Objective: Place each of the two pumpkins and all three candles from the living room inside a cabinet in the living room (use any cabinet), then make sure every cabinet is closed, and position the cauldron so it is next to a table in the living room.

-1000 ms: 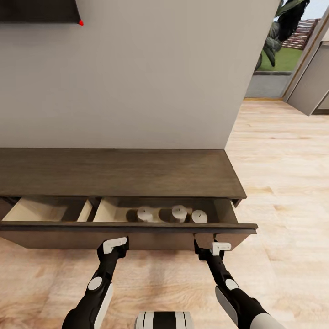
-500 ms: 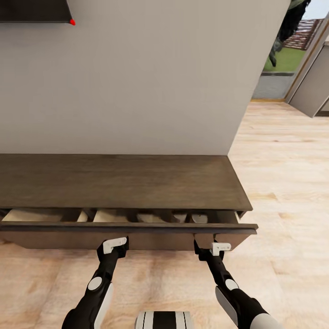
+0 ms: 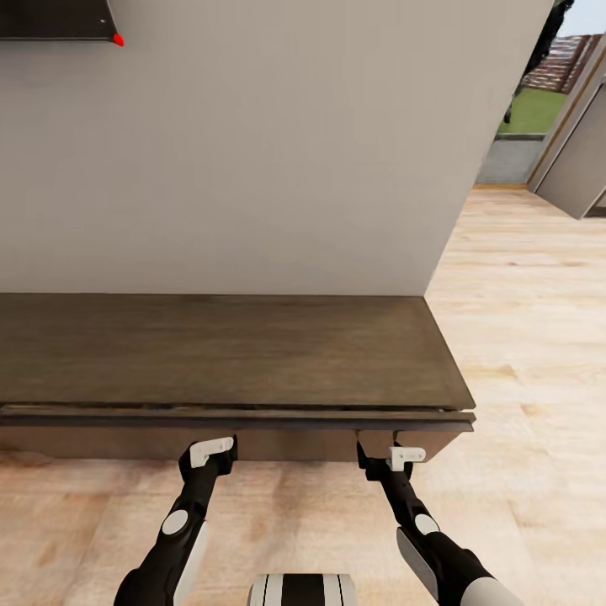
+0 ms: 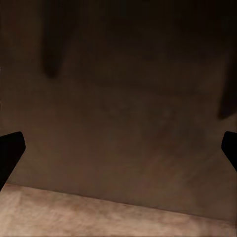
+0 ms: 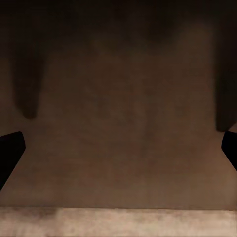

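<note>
The long dark-brown cabinet stands against the white wall. Its drawer front sits almost flush under the top, with only a thin seam showing. The candles are hidden inside it. Pumpkins and cauldron are out of view. My left gripper and right gripper both rest against the lower part of the drawer front. In the left wrist view the left gripper is open, its dark fingertips wide apart before the brown wood. In the right wrist view the right gripper is open the same way, nothing between its fingers.
Pale wood floor stretches to the right of the cabinet's end, toward a doorway with greenery outside. A dark panel with a red dot hangs on the wall at the upper left.
The drawer has slid in from open, with three candles showing, to nearly shut. The whole view has moved toward the wall. Both grippers kept their place against the drawer front.
</note>
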`<state>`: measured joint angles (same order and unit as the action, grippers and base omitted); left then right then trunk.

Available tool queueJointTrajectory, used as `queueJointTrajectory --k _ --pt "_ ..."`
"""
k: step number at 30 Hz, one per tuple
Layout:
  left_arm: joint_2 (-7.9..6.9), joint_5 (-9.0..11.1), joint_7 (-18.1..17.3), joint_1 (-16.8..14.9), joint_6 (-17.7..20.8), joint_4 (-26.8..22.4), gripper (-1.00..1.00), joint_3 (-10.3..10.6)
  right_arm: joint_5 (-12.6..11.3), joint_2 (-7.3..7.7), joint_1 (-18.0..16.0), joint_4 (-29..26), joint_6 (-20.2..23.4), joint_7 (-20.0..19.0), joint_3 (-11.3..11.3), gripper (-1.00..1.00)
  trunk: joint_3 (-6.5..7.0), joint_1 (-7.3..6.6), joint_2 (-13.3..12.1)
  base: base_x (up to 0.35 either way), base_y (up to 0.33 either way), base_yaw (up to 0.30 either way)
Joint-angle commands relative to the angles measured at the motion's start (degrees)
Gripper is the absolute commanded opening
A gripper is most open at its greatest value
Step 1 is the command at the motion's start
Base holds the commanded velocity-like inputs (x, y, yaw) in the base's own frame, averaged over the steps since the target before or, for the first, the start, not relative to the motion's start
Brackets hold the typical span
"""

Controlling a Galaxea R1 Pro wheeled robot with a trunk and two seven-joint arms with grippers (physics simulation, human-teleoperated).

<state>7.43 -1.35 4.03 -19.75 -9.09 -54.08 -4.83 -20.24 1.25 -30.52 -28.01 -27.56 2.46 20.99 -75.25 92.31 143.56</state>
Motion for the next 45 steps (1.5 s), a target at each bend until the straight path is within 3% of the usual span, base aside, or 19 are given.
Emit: queueJointTrajectory --k 1,19,40,42,45 --pt "0.07 -0.11 0.1 -0.02 -0.23 0.03 1.0 -0.07 -0.33 0.07 -0.06 -0.02 -0.21 0.26 0.54 1.0 -0.03 0.01 0.01 0.154 0.0 0.0" --pt "0.04 0.11 0.1 -0.02 -0.38 0.03 1.0 0.07 -0.33 0.07 -0.06 -0.02 -0.21 0.26 0.53 1.0 -0.03 0.01 0.01 0.025 0.0 0.0" --pt "-0.2 0.18 -0.35 -0.02 0.39 -0.58 1.0 -0.25 -0.33 0.07 -0.06 -0.02 0.5 0.31 0.49 1.0 -0.03 0.01 0.01 -0.272 0.0 0.0" --pt "-0.22 0.17 -0.36 -0.02 1.83 -1.6 1.0 -0.23 -0.33 0.07 -0.06 -0.02 1.37 0.33 0.19 1.0 -0.03 0.01 0.01 -0.194 0.0 0.0" --pt "-0.21 0.18 -0.38 -0.02 7.93 -4.59 1.0 -0.13 -0.33 0.07 -0.06 -0.16 4.24 0.29 -1.77 1.0 -0.03 0.01 0.01 -0.189 0.0 0.0"
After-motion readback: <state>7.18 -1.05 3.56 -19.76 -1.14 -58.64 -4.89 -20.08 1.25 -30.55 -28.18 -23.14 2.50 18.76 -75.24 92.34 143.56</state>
